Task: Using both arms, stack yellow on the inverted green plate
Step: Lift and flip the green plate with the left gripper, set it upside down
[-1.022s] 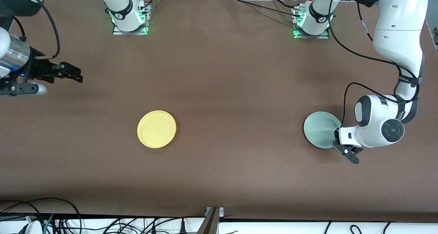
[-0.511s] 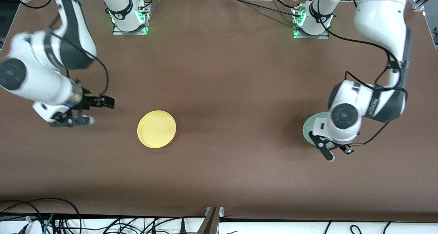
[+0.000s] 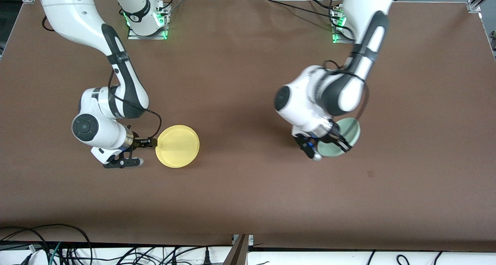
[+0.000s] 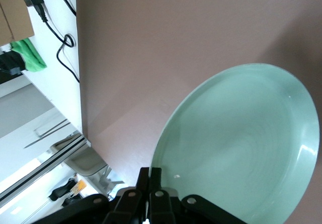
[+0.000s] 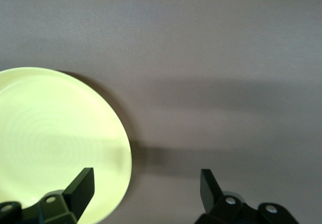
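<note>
The yellow plate (image 3: 177, 146) lies flat and right way up on the brown table, toward the right arm's end. My right gripper (image 3: 150, 143) is open at its rim. In the right wrist view the gripper (image 5: 146, 186) has one finger over the yellow plate (image 5: 55, 143) and the other over bare table. My left gripper (image 3: 336, 140) is shut on the rim of the pale green plate (image 3: 348, 128) and holds it tilted above the table; the arm hides part of it. The left wrist view shows the fingers (image 4: 150, 176) pinching the green plate (image 4: 241, 148).
The arm bases (image 3: 147, 21) (image 3: 350, 24) stand at the table's farther edge. A small dark mark (image 3: 371, 174) is on the table, nearer the camera than the green plate. Cables (image 3: 58, 249) hang below the near edge.
The right arm has swung in from the table's end to the yellow plate's rim. The left arm has carried the green plate off its spot toward the table's middle, turning its wrist.
</note>
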Robot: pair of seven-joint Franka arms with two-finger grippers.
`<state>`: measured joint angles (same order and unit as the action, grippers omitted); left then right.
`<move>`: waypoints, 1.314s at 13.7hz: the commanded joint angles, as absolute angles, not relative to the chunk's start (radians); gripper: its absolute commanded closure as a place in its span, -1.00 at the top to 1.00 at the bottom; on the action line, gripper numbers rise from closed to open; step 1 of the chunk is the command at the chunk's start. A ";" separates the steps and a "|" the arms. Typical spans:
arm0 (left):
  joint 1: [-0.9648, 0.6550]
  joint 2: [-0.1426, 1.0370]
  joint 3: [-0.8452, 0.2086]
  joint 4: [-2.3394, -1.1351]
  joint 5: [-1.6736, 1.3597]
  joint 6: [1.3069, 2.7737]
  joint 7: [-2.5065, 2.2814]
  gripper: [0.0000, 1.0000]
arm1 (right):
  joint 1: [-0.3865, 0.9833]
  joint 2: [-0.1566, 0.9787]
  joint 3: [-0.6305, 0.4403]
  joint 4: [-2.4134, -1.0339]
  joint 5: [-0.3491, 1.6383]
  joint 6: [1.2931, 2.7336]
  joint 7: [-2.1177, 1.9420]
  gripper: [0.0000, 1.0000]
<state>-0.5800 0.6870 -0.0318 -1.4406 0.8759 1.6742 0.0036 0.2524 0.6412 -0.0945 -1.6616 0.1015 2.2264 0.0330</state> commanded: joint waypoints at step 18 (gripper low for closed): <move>-0.861 0.884 -0.052 -1.154 0.363 1.653 -0.591 1.00 | 0.247 0.684 -0.075 -1.686 0.178 2.255 0.021 -0.47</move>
<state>-0.8872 0.8674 -0.0422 -1.2457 0.5084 1.6474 -0.5869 0.2518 0.7083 -0.0795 -1.6713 0.1591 2.2713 0.0333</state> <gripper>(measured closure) 0.167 0.621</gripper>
